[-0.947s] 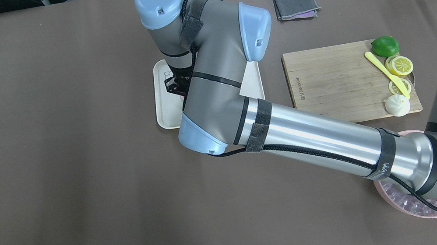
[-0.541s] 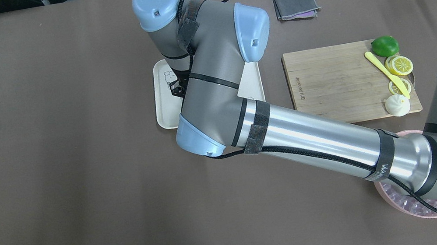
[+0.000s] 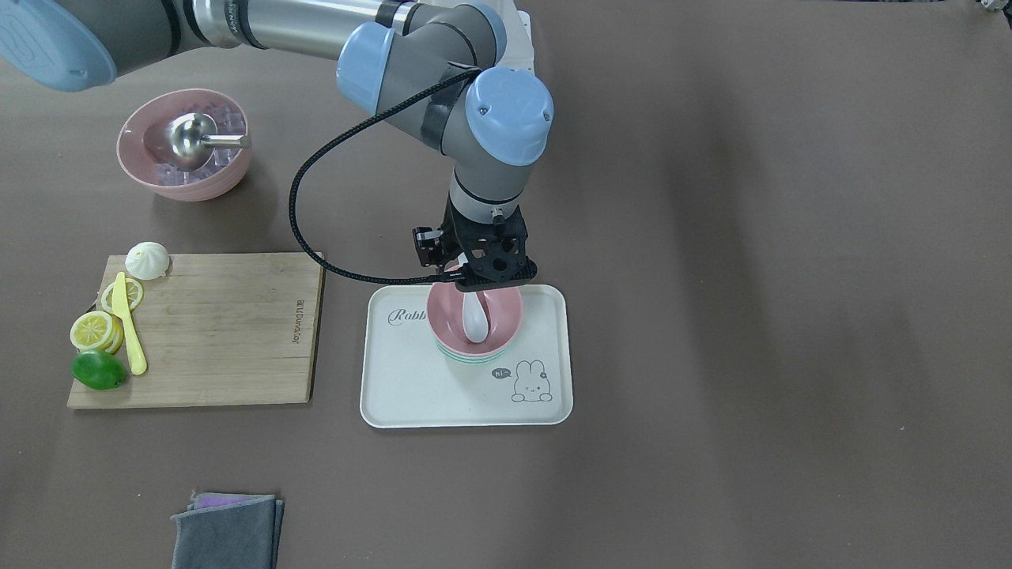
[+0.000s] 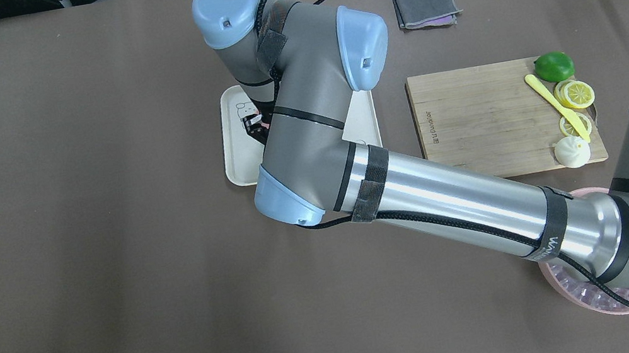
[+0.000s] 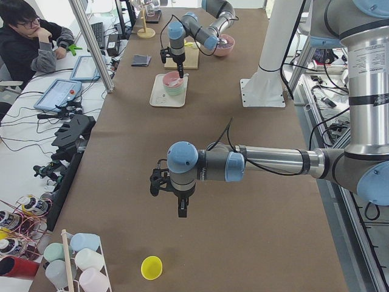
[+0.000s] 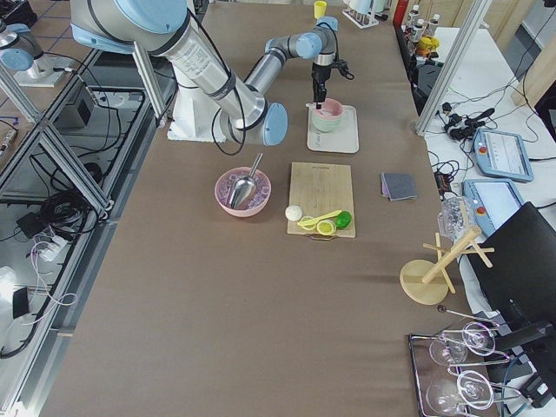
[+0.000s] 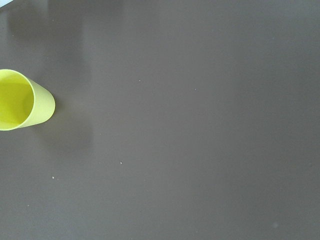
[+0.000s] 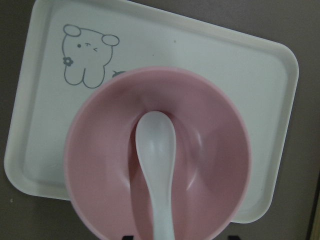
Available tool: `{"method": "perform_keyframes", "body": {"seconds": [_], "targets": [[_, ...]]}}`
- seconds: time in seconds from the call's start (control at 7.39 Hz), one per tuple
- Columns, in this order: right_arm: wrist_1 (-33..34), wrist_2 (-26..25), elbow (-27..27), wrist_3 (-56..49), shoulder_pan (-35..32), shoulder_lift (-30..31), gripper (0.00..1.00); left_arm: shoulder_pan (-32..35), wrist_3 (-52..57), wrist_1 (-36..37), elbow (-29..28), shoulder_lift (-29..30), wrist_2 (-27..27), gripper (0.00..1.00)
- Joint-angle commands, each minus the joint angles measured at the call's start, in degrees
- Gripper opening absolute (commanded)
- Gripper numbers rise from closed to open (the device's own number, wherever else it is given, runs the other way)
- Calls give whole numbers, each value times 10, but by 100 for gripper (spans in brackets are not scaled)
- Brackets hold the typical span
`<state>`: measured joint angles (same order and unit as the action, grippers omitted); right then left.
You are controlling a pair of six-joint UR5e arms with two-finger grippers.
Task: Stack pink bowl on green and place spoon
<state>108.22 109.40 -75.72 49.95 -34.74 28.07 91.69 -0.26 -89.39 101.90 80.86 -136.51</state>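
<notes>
Right gripper (image 3: 477, 286), jaws wide, hangs straight above spoon (image 3: 477, 318), whose handle leans up between them from pink bowl (image 3: 512, 310), mid-worktop.

We look down into the pink bowl (image 8: 200, 165), which sits in a green bowl on a white tray (image 8: 250, 65) w/ a rabbit drawing (image 8: 85, 57) near its top-left corner; the bowl's rim overlaps the tray's lower edge. A white spoon (image 8: 156, 150) lies inside, scoop approx. at the bowl's centre, handle running down out of the btm of the view. Dark brown table (image 8: 15, 30) shows at the corners, and two small dark tips (image 8: 129, 237) sit at the btm edge, one each side of the handle, not touching it.
</notes>
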Motion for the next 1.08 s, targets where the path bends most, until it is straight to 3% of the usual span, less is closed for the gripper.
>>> {"method": "perform_keyframes", "body": {"seconds": [0.0, 0.27, 0.41, 0.68, 0.95], "targets": [[0, 4, -5, 0, -15, -2, 99, 0, 0, 2, -1, 0, -2, 100], [-6, 70, -7, -35, -105, 29, 99, 0, -7, 11, -6, 0, -6, 100], [-14, 98, -7, -109, -157, 65, 100, -1, -7, 30, -4, 1, -7, 100], [-55, 104, -24, -177, -246, 158, 100, -2, -7, 56, -2, 2, -5, 99], [-77, 141, -28, -323, -338, 238, 100, -1, -4, 57, 10, 7, -8, 99]]}}
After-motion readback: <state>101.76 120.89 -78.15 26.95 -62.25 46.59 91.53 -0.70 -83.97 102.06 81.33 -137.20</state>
